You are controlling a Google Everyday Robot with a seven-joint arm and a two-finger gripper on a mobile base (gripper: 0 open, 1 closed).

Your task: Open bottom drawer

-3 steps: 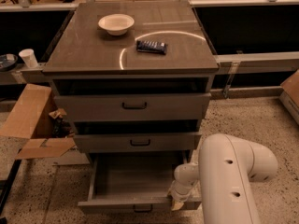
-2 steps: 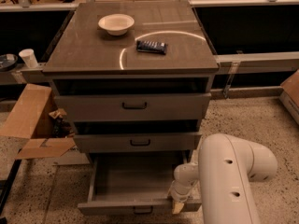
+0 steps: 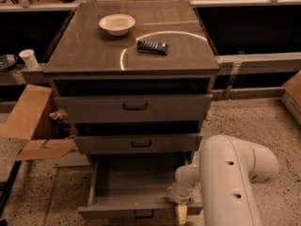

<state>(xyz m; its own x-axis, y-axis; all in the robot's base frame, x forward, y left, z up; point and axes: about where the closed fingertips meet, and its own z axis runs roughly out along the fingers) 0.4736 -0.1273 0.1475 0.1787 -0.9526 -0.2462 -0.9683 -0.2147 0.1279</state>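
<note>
The grey cabinet has three drawers. The bottom drawer stands pulled well out toward me, its inside bare, its small black bar handle at the lower edge of the view. The middle drawer and top drawer are each out only a little. My gripper is at the right end of the bottom drawer's front, on the end of my white arm, which comes in from the lower right.
A white bowl and a dark flat packet lie on the cabinet top. An open cardboard box stands on the floor at the left, and a paper cup stands on a shelf behind it. Another box is at the right edge.
</note>
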